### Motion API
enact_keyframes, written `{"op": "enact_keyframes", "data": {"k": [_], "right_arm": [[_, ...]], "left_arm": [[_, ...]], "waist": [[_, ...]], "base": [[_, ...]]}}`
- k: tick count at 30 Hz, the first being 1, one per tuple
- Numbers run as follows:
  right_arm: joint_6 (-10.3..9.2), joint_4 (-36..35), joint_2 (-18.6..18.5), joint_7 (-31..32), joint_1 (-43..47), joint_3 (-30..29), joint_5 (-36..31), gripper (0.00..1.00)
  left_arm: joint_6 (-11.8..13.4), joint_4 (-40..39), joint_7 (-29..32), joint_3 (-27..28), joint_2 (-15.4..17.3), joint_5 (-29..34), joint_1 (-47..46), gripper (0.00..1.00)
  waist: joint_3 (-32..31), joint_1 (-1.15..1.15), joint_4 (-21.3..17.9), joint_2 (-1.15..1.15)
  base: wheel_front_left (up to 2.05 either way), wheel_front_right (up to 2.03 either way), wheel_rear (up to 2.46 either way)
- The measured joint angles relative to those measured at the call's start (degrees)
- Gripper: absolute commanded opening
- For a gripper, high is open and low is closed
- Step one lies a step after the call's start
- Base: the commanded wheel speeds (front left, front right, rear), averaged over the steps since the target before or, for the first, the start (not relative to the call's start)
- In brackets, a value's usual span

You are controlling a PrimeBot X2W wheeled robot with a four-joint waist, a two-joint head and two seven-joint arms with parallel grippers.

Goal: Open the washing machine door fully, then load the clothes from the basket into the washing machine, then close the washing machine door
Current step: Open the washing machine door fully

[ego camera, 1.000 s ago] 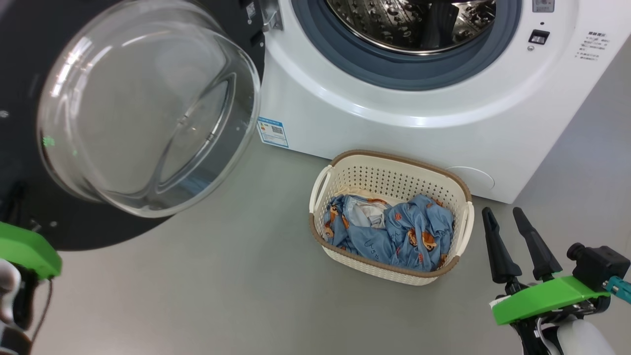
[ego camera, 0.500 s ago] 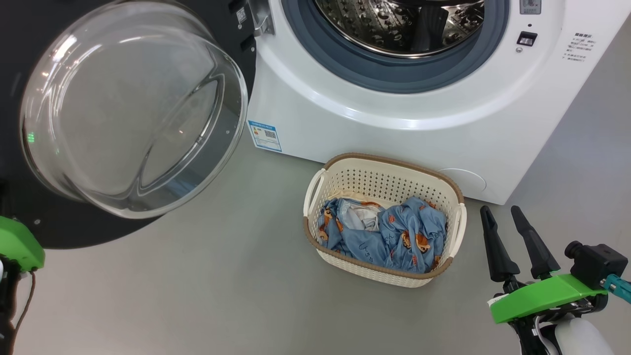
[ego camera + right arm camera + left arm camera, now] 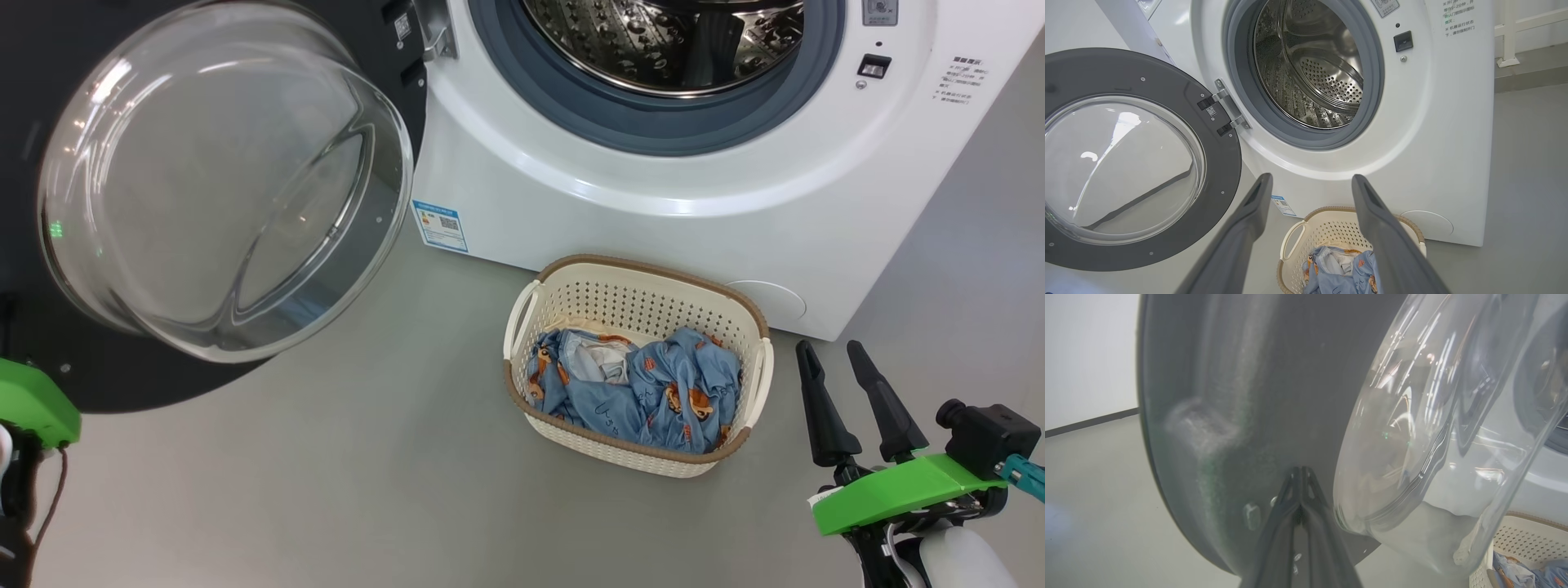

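The washer [image 3: 653, 204] was white, with a grey gasket [image 3: 653, 135], a steel drum [image 3: 1310, 81] dotted with holes and a blue label [image 3: 441, 226]. The door [image 3: 1224, 163] had a black rim around clear glass. The basket [image 3: 645, 302] was cream, perforated, brown-rimmed. The clothes [image 3: 653, 396] were blue with orange-brown figures and a white patch. The floor [image 3: 367, 474] was grey.

I'm looking at a smooth grey floor [image 3: 367, 490], matte, w/ a soft sheen. Two things stand directly on it. The washing machine [image 3: 653, 212] sits flat at the top of my head view, its front facing me. The basket [image 3: 645, 302] is upright on its base, just in front of the machine's lower front panel, right of centre; can't tell if they touch. In left wrist view the floor meets a pale wall [image 3: 1086, 347] at a dark skirting strip [image 3: 1090, 422].
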Motion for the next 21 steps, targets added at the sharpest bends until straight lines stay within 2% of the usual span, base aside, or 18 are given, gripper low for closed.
{"op": "enact_keyframes", "data": {"k": [7, 13, 17, 18, 19, 20, 21], "right_arm": [[0.00, 0.0, -0.2, 0.0, 0.0, -0.1, 0.0, 1.00], [0.00, 0.0, -1.0, 0.0, 0.2, -0.1, 0.0, 1.00], [0.00, -0.2, -1.2, 0.0, 0.3, 0.0, 0.0, 1.00], [0.00, -0.2, -1.3, 0.0, 0.4, 0.0, 0.0, 1.00], [0.00, -0.3, -1.3, 0.0, 0.4, 0.1, 0.0, 1.00], [0.00, -0.3, -1.4, 0.0, 0.5, 0.1, 0.0, 1.00], [0.00, -0.3, -1.5, 0.0, 0.5, 0.2, 0.0, 1.00]], "left_arm": [[-0.4, -9.1, -0.3, 1.0, -1.6, -1.5, 5.5, 0.00], [-0.2, -20.4, -0.6, 1.9, -5.0, -1.6, 13.7, 0.00], [1.3, -29.0, -0.6, 2.2, -7.1, -1.5, 18.3, 0.31], [1.8, -31.2, -0.6, 2.3, -7.5, -1.5, 19.4, 0.31], [2.3, -33.6, -0.6, 2.4, -7.9, -1.3, 20.6, 0.40], [2.6, -35.7, -0.6, 2.4, -8.3, -1.3, 21.7, 0.61], [2.8, -37.4, -0.6, 2.3, -8.7, -1.3, 22.8, 0.93]], "waist": [[-0.5, 0.00, -0.3, 0.00], [-1.3, 0.00, -0.5, 0.00], [-2.0, 0.00, -1.1, 0.00], [-2.2, 0.00, -1.3, 0.00], [-2.4, 0.00, -1.5, 0.00], [-2.6, 0.00, -1.8, 0.00], [-2.7, 0.00, -2.1, 0.00]], "base": [[0.00, 0.00, 0.00], [0.00, 0.00, 0.00], [0.00, 0.00, 0.00], [0.00, 0.00, 0.00], [0.00, 0.00, 0.00], [0.00, 0.00, 0.00], [0.00, 0.00, 0.00]]}}
